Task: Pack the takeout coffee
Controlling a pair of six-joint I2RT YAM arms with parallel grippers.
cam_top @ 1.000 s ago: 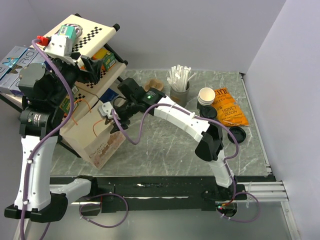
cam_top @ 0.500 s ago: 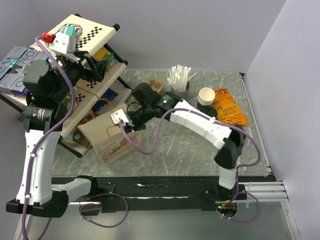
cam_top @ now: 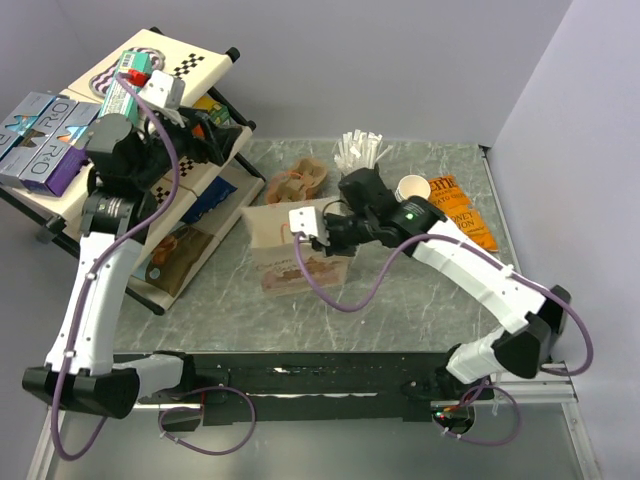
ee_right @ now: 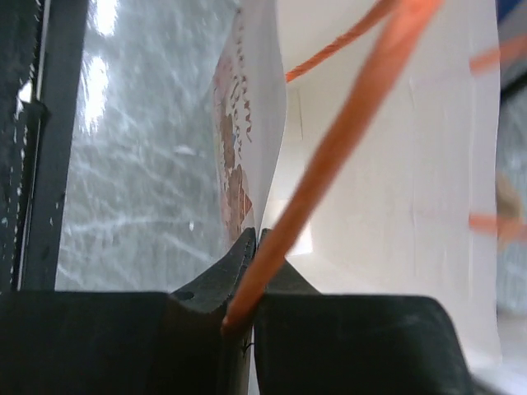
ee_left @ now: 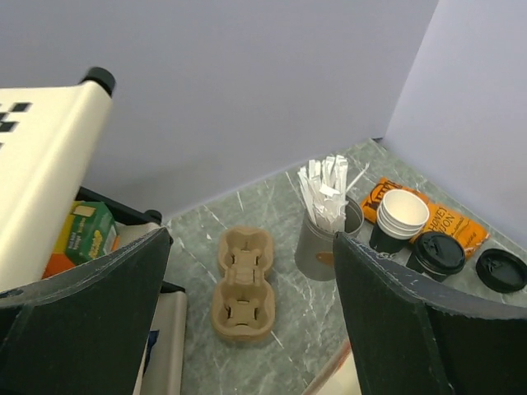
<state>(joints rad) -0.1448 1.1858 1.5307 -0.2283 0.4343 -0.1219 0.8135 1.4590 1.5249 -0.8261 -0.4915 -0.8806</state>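
Note:
The takeout coffee (ee_left: 435,253), a dark cup with a black top, stands at the far right of the table beside a stack of white cups (ee_left: 401,216); the right arm hides it in the top view. A brown paper bag (cam_top: 285,262) with orange handles sits mid-table. My right gripper (cam_top: 322,234) is shut on the bag's edge (ee_right: 247,164), with an orange handle (ee_right: 346,132) running through the jaws. My left gripper (cam_top: 213,136) hangs open and empty high by the rack, its fingers (ee_left: 90,304) framing the table's back.
A cardboard cup carrier (ee_left: 244,284) lies at the back, next to a grey holder of white sticks (ee_left: 325,239). An orange snack bag (cam_top: 462,218) and a loose black lid (ee_left: 501,270) lie at the right. A tilted shelf rack (cam_top: 170,75) with boxes stands at the left.
My right gripper has closed on the bag's edge and pulled the bag right, from beside the rack to mid-table. My left arm has moved slightly down and right, staying open.

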